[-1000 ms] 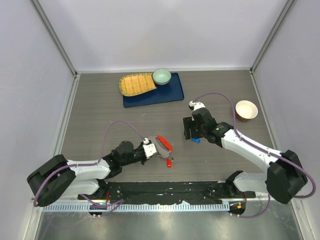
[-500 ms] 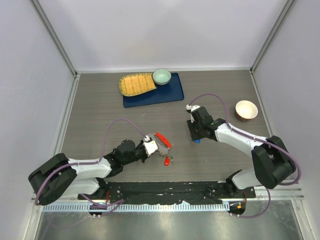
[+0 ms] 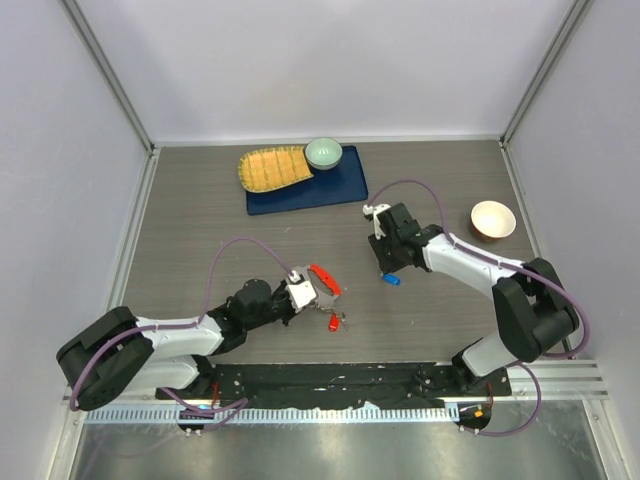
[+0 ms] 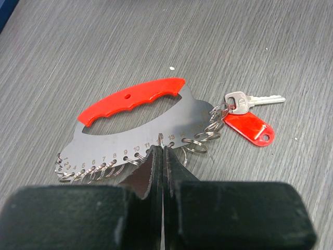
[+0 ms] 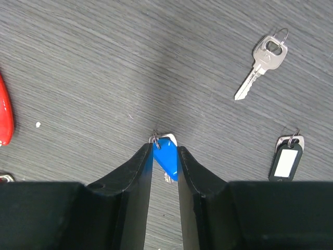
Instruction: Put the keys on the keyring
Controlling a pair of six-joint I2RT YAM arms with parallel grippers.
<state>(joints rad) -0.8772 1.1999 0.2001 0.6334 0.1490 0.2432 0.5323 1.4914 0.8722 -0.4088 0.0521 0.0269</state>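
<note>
The keyring (image 4: 136, 121) is a grey numbered metal plate with several small rings and a long curved red tag. It lies in the middle of the table (image 3: 322, 281). My left gripper (image 4: 163, 148) is shut on one ring at its near edge, as the top view (image 3: 300, 293) also shows. The red-headed key (image 4: 248, 127) hangs from the rings on the right with a small silver key (image 4: 250, 99). The blue-headed key (image 5: 167, 156) lies between my right gripper's (image 5: 165, 148) fingertips, low at the table (image 3: 391, 281).
A bare silver key (image 5: 263, 61) and a black tag with a white label (image 5: 286, 159) lie right of my right gripper. A blue tray (image 3: 345, 185) with a woven yellow dish (image 3: 272, 168) and a green bowl (image 3: 323, 152) stands at the back. A tan bowl (image 3: 492, 220) stands at the right.
My right gripper has moved left and back over the blue key and narrowed round it. My left gripper has drawn the keyring and red key slightly left.
</note>
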